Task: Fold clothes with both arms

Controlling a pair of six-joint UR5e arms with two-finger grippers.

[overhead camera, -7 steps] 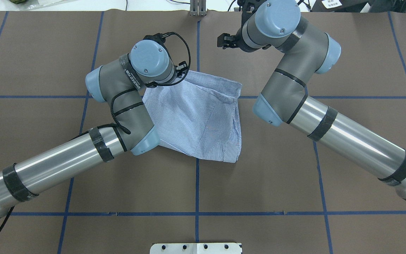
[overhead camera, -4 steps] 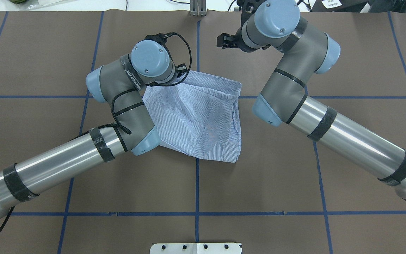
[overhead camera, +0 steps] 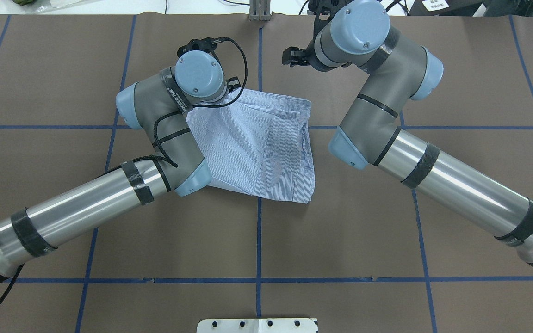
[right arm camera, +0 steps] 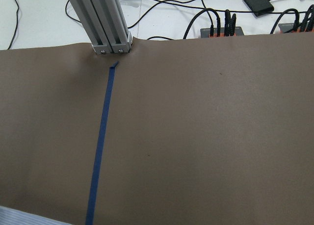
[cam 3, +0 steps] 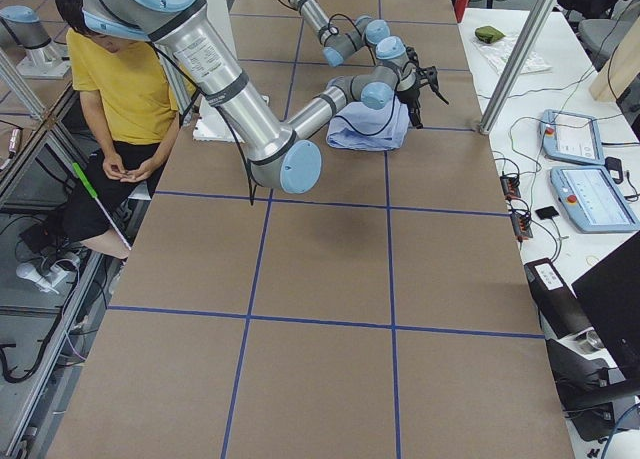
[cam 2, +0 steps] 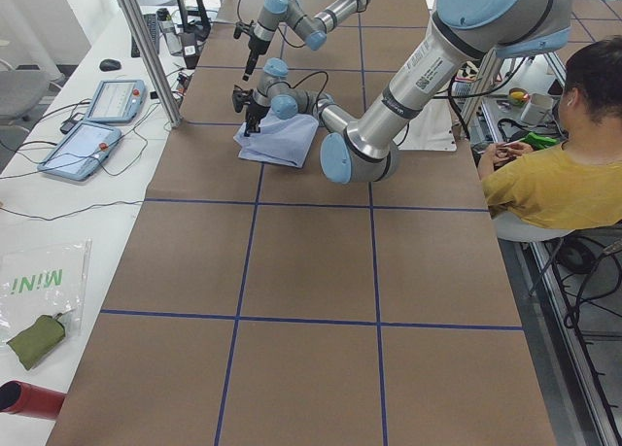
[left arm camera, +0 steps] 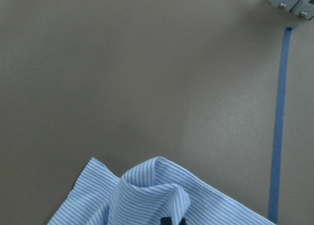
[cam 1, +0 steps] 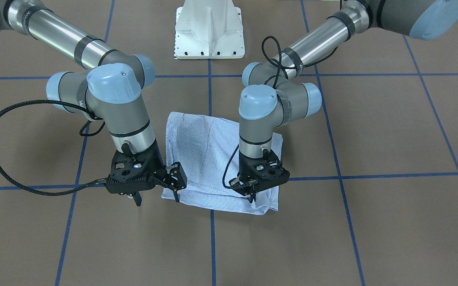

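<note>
The light blue striped shirt [cam 1: 209, 159] lies folded into a rough square at the table's middle, also seen from overhead [overhead camera: 257, 143]. My left gripper [cam 1: 251, 195] is shut on the shirt's far edge near its corner. The left wrist view shows the striped cloth [left arm camera: 147, 195] bunched up at the fingertips. From overhead the left gripper is hidden under its wrist. My right gripper [cam 1: 157, 194] is open and empty, hovering just off the shirt's other far corner. Only a sliver of shirt [right arm camera: 19, 217] shows in the right wrist view.
The brown table has blue tape lines [overhead camera: 258, 240]. The white pedestal base [cam 1: 209, 35] stands at the robot's side. An aluminium post [right arm camera: 100, 19] and plugged cables [right arm camera: 221, 24] stand at the far edge. A seated person [cam 2: 554, 184] and control tablets [cam 2: 97, 125] are beside the table.
The left arm has drawn the held edge slightly left and toward the far side, and the shirt has shifted with it. The right arm has edged a little left.
</note>
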